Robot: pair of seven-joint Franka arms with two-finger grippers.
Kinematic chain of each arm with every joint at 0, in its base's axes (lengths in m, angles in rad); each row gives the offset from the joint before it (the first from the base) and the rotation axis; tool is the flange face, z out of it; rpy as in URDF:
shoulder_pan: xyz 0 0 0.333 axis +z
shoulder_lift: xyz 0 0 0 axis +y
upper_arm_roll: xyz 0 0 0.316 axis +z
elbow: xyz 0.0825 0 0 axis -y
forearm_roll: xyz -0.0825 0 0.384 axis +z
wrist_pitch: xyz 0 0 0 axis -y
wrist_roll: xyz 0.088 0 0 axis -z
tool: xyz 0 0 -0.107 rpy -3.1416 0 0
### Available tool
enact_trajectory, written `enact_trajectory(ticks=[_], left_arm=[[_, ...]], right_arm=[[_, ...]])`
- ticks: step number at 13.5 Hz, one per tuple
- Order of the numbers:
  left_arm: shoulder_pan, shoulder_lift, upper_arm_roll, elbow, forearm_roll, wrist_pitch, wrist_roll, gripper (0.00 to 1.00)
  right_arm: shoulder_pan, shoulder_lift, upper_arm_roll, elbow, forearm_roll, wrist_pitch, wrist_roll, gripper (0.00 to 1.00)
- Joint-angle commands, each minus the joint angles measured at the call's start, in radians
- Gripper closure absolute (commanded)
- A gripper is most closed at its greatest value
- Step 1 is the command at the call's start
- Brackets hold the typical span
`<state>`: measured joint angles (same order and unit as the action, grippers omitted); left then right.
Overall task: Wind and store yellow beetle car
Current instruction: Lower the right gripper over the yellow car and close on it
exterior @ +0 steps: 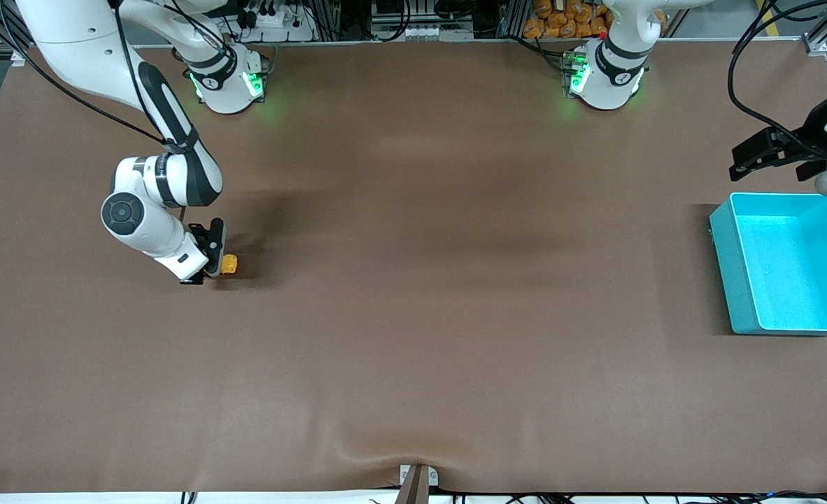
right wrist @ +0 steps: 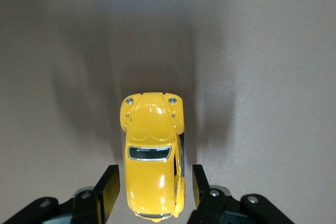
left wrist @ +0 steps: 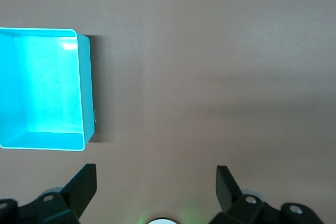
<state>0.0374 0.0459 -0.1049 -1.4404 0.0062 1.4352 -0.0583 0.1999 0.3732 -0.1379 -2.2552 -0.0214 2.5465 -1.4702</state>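
Toward the right arm's end of the brown table (exterior: pixel 413 364), the small glossy yellow beetle car (exterior: pixel 229 264) sits between the right gripper's (exterior: pixel 207 269) fingers; the right wrist view shows narrow gaps each side, no grip yet. Over bare table beside the teal plastic bin (exterior: pixel 728 280), the left gripper (left wrist: pixel 156 182) waits, jaws wide and empty.

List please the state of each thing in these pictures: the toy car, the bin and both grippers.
yellow beetle car: upright on its wheels on the table, between the right gripper's fingers.
teal bin: open-topped, nothing in it, at the left arm's end of the table.
right gripper: low at the car, fingers at both its sides with small gaps showing.
left gripper: open, holding nothing, waiting above the table beside the bin.
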Motion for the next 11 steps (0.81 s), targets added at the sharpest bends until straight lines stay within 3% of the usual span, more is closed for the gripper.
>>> enact_trajectory(ticks=[1, 7, 11], left_arm=[[0.010, -0.018, -0.001, -0.009, -0.003, 0.004, 0.017, 0.00], [0.010, -0.018, -0.001, -0.014, 0.020, 0.004, 0.017, 0.00], [0.009, -0.020, -0.001, -0.015, 0.035, 0.004, 0.015, 0.00]], right_arm=[[-0.002, -0.007, 0.004, -0.014, -0.017, 0.014, -0.004, 0.37], [0.007, -0.007, 0.006, -0.023, -0.014, 0.014, -0.001, 0.48], [0.013, -0.007, 0.008, -0.023, -0.014, 0.012, -0.004, 0.75]])
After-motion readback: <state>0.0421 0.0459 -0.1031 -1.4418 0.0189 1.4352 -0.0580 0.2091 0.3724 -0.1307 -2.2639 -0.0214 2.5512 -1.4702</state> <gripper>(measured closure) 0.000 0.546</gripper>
